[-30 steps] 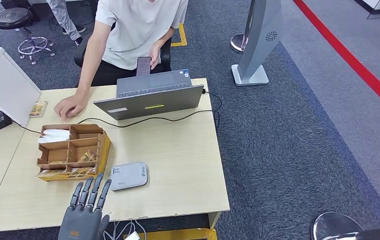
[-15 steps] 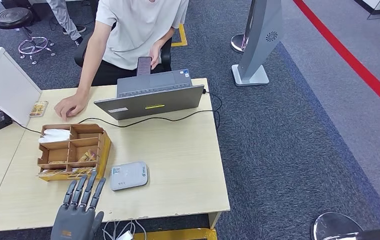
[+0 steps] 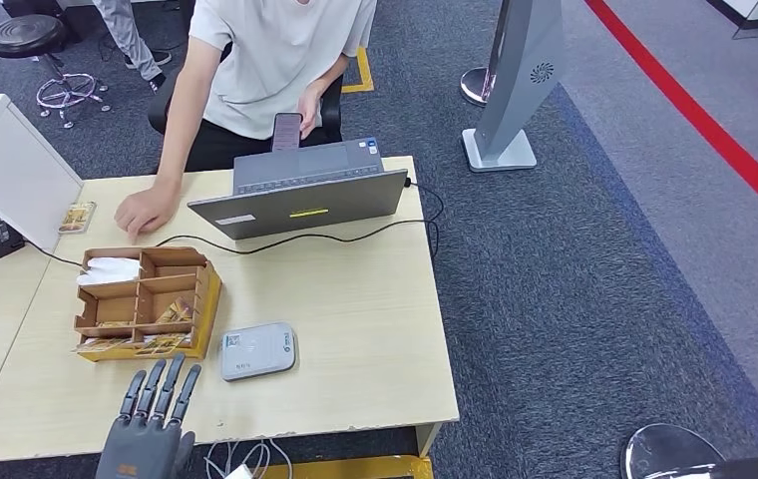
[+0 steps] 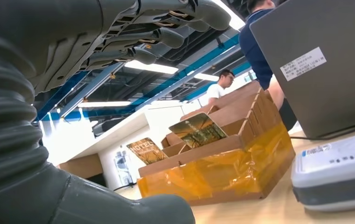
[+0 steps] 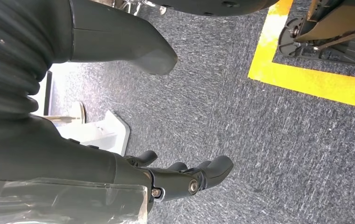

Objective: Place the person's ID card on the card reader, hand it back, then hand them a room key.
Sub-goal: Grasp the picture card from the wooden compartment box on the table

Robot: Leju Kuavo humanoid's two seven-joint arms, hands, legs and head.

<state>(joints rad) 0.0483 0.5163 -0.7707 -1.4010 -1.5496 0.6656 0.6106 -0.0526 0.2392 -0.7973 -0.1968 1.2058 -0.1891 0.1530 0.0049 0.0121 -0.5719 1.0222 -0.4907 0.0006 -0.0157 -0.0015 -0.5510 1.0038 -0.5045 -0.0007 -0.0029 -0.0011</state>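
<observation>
While its fingers [image 3: 161,384] stretch out straight and apart with nothing in them, the left hand [image 3: 146,429] hovers at the near edge of the wooden table [image 3: 355,329]. Just ahead of its fingertips stands the cardboard organiser box [image 3: 141,299], its base wrapped in yellow tape; in the left wrist view, printed cards [image 4: 198,129] lean upright in its compartments, and one compartment further from the hand holds white paper [image 3: 109,269]. Just beside the hand, toward the robot's right, the grey card reader [image 3: 256,350] lies flat on the table, apart from the box. Beyond both, a black cable [image 3: 285,239] runs across the tabletop in front of an open grey laptop [image 3: 300,195]. Farther still, a person in a light shirt [image 3: 265,50] sits at the far side, one hand [image 3: 143,212] resting flat on the table and the other holding a dark phone [image 3: 286,131] upright. Whether an ID card lies under the person's resting hand cannot be told. A small card [image 3: 76,217] lies near that hand, next to a white box [image 3: 6,165].

The right hand [image 5: 175,177] hangs over grey carpet [image 5: 259,140], fingers loosely bent and holding nothing.
</observation>
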